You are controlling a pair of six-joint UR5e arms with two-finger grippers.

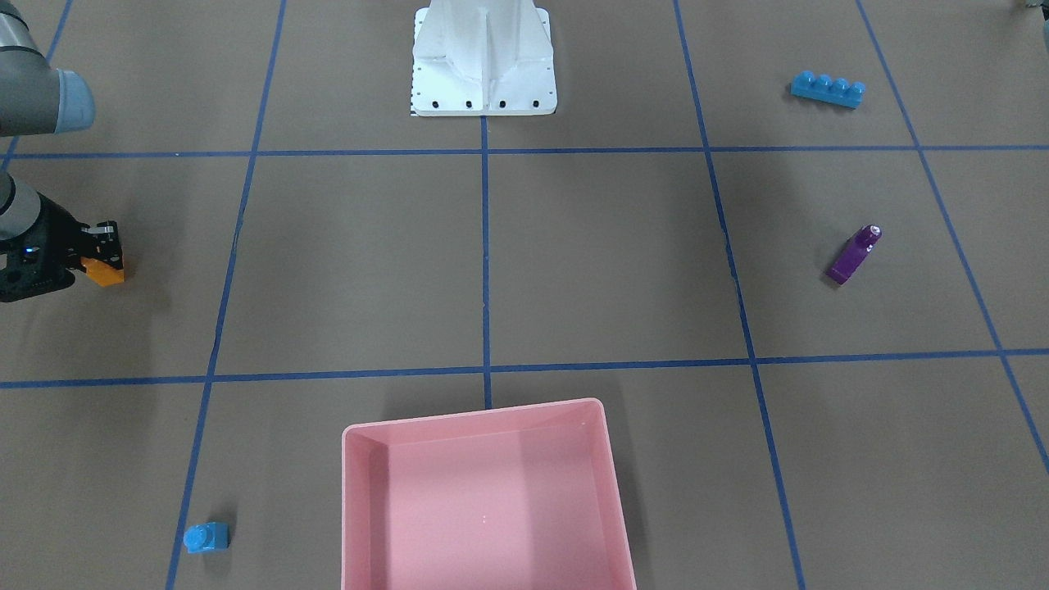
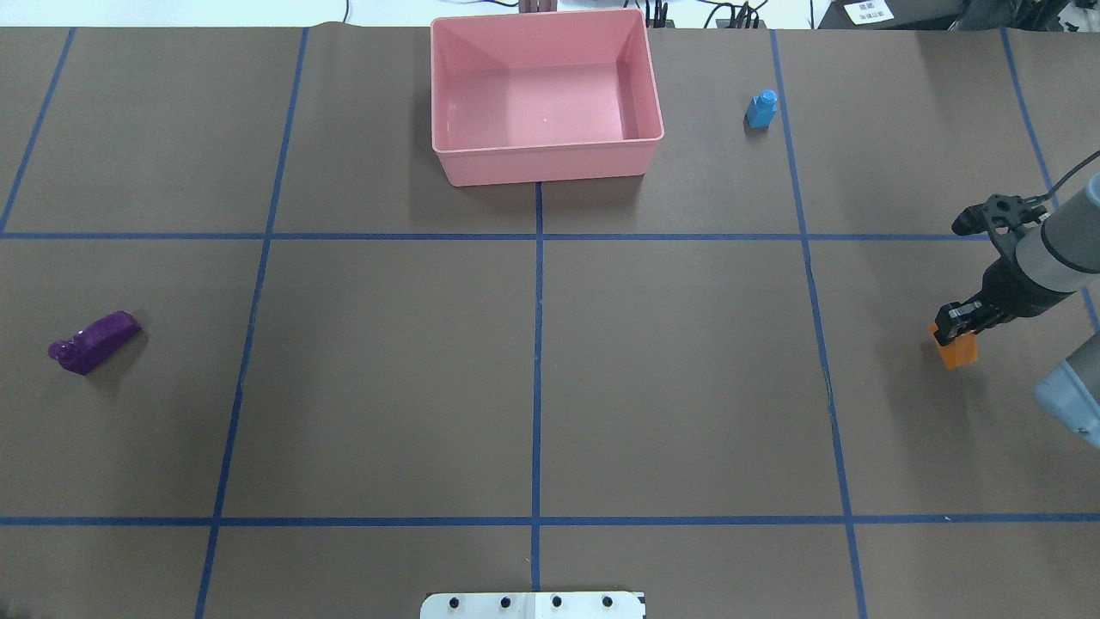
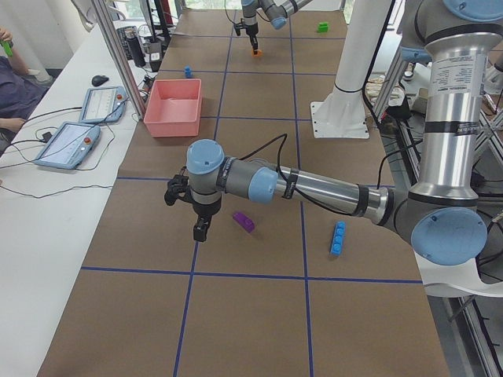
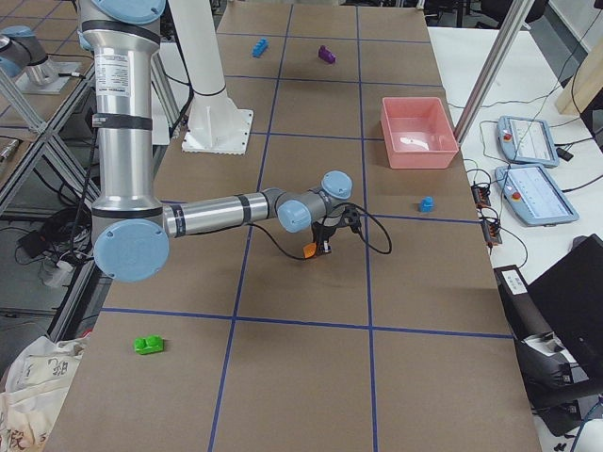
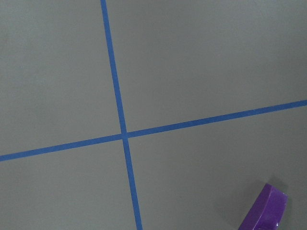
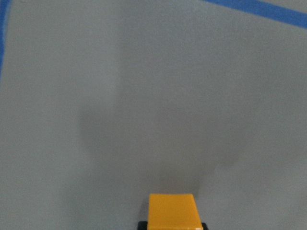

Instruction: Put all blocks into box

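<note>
My right gripper (image 2: 958, 323) is shut on the orange block (image 2: 957, 351) at the table's right side. The block also shows at the bottom edge of the right wrist view (image 6: 172, 213), with its shadow on the table below. My left gripper (image 3: 201, 230) shows only in the exterior left view, hanging beside the purple block (image 3: 244, 222); I cannot tell if it is open or shut. The pink box (image 2: 541, 163) stands empty at the far middle. The small light-blue block (image 2: 761, 109) stands to its right. The long blue block (image 1: 828, 88) and the green block (image 4: 148, 345) lie on the table.
The white robot base (image 1: 483, 65) stands at the table's near middle edge. Blue tape lines (image 2: 537, 361) divide the brown table into squares. Two teach pendants (image 3: 71, 141) lie on the side bench beyond the box.
</note>
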